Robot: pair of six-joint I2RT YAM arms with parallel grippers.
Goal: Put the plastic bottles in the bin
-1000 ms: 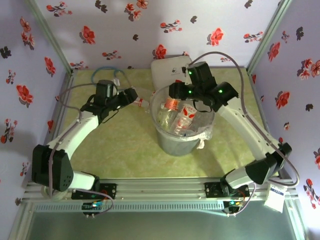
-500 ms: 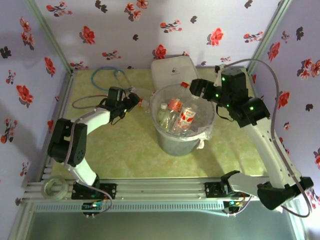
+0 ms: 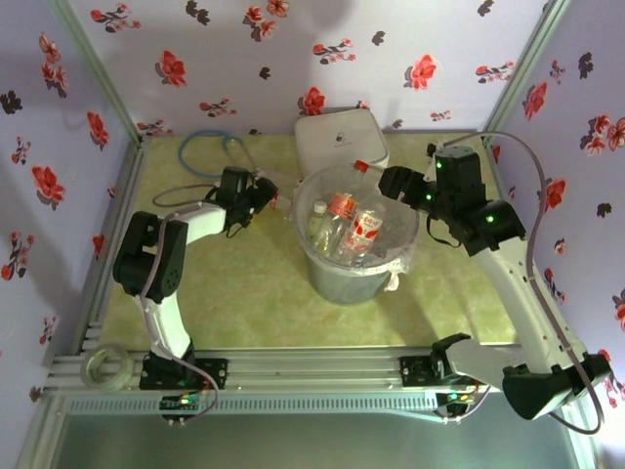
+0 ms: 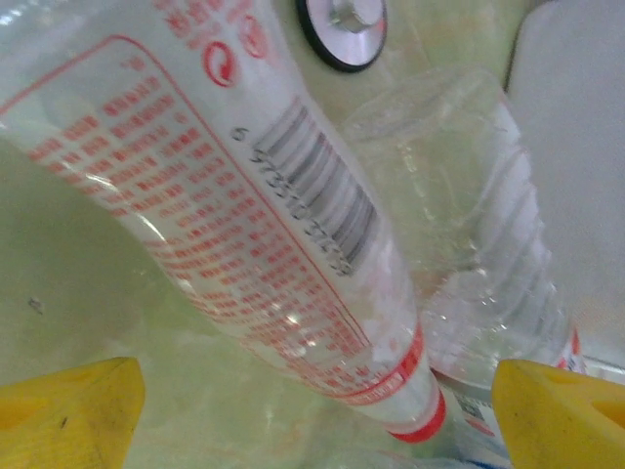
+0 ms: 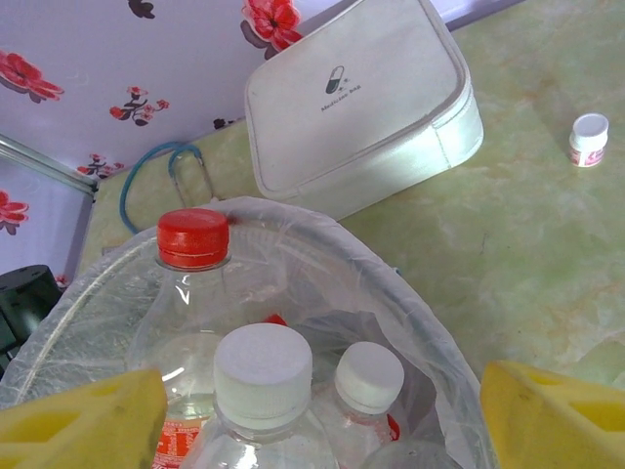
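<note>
From above, the bin (image 3: 342, 283) stands mid-table with several bottles upright inside. A red-capped bottle (image 3: 360, 168) leans at its 12 o'clock rim. The right gripper (image 3: 391, 182) hangs over the rim at 2 o'clock, its jaws too small to read here. At 10 o'clock from the bin, the left gripper (image 3: 260, 193) points at a lying bottle (image 3: 277, 198), which is faint against the table. A white box (image 3: 337, 137) sits at 12 o'clock, partly hidden by the bin.

On the left wrist, yellow fingertips (image 4: 68, 410) sit in both bottom corners, spread wide and clear of the lying bottle that runs between them. The bottle's base end is cut off at 11 o'clock. A second bottle (image 4: 479, 225) lies against it at 3 o'clock, blurred.

On the right wrist, the fingertips (image 5: 557, 420) are likewise wide apart and hold nothing. Below them are a white-capped bottle (image 5: 262, 364), cropped at the frame's bottom, and a smaller white cap (image 5: 369, 376).
</note>
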